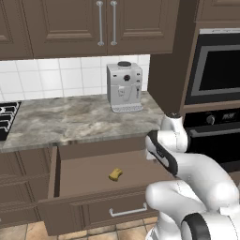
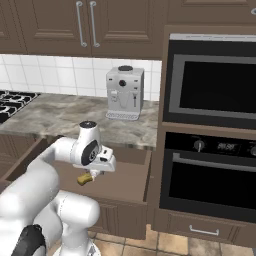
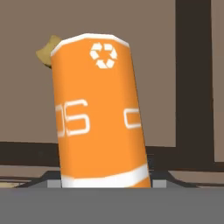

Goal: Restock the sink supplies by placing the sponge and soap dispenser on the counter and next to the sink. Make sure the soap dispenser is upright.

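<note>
Right, start with the big surfaces. The counter runs across the middle of both base views, grey-brown and veined. A white coffee machine stands at its back right, against the tiled wall. Just under the counter's front edge, a wide drawer stands pulled out, and you can see its brown floor from above. To the right of it rises the tall column with the built-in ovens.

Your arm reaches from the base over the right part of that open drawer. In the right base view the gripper hangs low inside the drawer's opening, below the level of the counter top and in front of its edge.

Look at the hand view for the grip. The soap dispenser rises straight out from between the two fingertips, whose grey ends show at either side of its base. So the jaws are closed against the orange bottle, pinching it, and stand only as far apart as its body is wide. The bottle's far end carries a white recycling mark, and it leans a little to the left in that view. You cannot see the pump top here.

The sponge lies flat on the drawer floor, near the middle, free of the gripper. In the right base view the sponge sits just below and to the left of the hand. In the hand view a corner of the sponge peeks out past the bottle's upper left edge.
</note>
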You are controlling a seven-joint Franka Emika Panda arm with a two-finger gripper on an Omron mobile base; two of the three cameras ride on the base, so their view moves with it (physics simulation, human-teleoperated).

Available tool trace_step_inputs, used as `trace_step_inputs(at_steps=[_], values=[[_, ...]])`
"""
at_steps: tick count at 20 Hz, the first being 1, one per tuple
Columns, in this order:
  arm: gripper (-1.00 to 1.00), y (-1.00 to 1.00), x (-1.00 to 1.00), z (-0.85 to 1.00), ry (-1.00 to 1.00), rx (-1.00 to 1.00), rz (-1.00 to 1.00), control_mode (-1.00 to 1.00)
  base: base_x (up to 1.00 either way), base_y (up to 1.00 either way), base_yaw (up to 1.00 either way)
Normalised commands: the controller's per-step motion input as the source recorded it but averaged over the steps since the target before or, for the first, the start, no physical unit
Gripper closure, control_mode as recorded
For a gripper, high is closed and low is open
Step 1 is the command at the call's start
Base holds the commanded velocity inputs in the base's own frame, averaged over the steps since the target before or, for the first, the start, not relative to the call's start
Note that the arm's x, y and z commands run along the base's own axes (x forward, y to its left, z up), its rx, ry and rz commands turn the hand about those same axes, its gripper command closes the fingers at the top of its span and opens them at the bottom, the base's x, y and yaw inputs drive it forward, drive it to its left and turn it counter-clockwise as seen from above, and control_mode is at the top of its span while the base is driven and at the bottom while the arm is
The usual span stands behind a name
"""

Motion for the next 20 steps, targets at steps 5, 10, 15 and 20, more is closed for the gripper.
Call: trace_step_inputs(at_steps=[5,10,15,20], values=[[1.0,0.0,-0.57,1.0,0.08,0.0,0.1,-1.0,0.0,0.0,0.0],[1.0,0.11,-0.35,0.42,0.02,0.0,0.05,-1.0,0.0,0.0,0.0],[1.0,0.1,-0.05,0.0,0.0,0.0,0.01,-1.0,0.0,0.0,0.0],[1.0,0.09,0.0,0.0,-0.01,0.0,0.03,1.0,-0.05,0.14,0.06]])
